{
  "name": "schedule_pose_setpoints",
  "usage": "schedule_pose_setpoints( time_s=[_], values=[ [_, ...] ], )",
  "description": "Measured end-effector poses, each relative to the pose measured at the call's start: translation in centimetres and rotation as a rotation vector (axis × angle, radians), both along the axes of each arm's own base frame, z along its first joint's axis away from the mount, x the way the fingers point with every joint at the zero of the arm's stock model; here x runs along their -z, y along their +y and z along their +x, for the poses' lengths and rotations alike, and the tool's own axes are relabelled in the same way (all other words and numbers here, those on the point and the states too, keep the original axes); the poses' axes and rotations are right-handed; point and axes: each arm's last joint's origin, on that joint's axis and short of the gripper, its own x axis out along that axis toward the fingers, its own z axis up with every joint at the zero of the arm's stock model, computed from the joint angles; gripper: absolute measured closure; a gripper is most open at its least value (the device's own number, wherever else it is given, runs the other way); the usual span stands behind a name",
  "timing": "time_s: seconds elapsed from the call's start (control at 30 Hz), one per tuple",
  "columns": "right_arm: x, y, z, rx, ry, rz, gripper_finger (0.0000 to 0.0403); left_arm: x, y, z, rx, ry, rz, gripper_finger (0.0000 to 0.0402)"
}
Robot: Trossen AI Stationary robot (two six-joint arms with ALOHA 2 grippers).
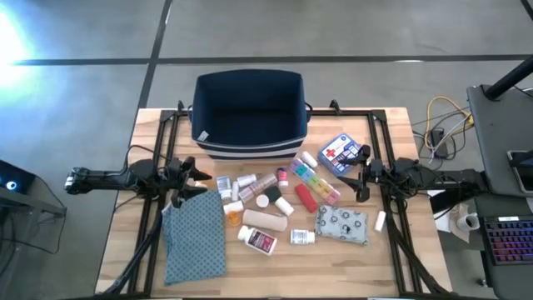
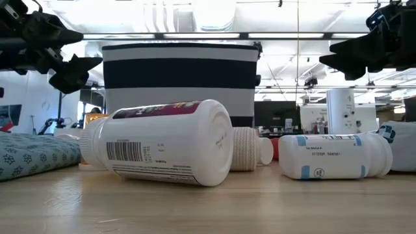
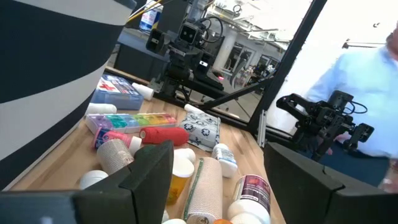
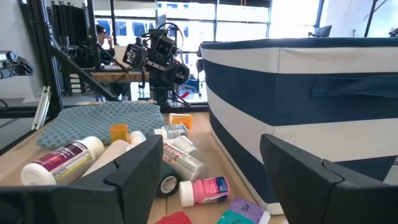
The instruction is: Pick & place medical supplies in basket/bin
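Zero supplies in the bin (image 1: 248, 108) so far, judging by the high view: its dark inside looks bare, so pretty much the whole job is still ahead.

Everything's still scattered on the table (image 1: 350, 258) just in front of the bin. The rainbow pill organizer (image 1: 316, 182) and red tube (image 1: 304, 197) lie in front of the bin's right corner, with the red-cross box (image 1: 337, 152) right beside that corner. The grey pouch (image 1: 342, 224) is farther out from the bin, and the bandage roll (image 1: 265, 221) and a bunch of white pill bottles (image 1: 259, 240) are spread out in front of its middle. The teal cloth (image 1: 195, 237) lies off toward the bin's left.

Left gripper (image 1: 188, 177) hangs just off the bin's front left corner, fingers apart, nothing between them. Right gripper (image 1: 360, 169) hangs off the bin's right side near the red-cross box, also spread and carrying nothing.
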Motion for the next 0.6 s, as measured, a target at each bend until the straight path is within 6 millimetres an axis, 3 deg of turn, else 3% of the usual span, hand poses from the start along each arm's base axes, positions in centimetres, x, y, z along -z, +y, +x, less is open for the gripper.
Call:
schedule_pose_setpoints(
  time_s=[0.4, 0.47, 0.6],
  values=[
    [-0.03, 0.00, 0.00, -0.002, -0.005, 0.013, 0.0146, 0.01, 0.00, 0.00, 0.000, 0.001, 0.000, 0.0171],
    [-0.04, 0.07, 0.00, -0.032, -0.025, 0.157, 0.0145, 0.00, 0.00, 0.00, 0.000, 0.000, 0.000, 0.0171],
    [-0.08, 0.09, 0.00, -0.068, -0.094, 0.663, 0.0147, 0.01, 0.00, 0.00, 0.000, 0.001, 0.000, 0.0171]
  ],
)
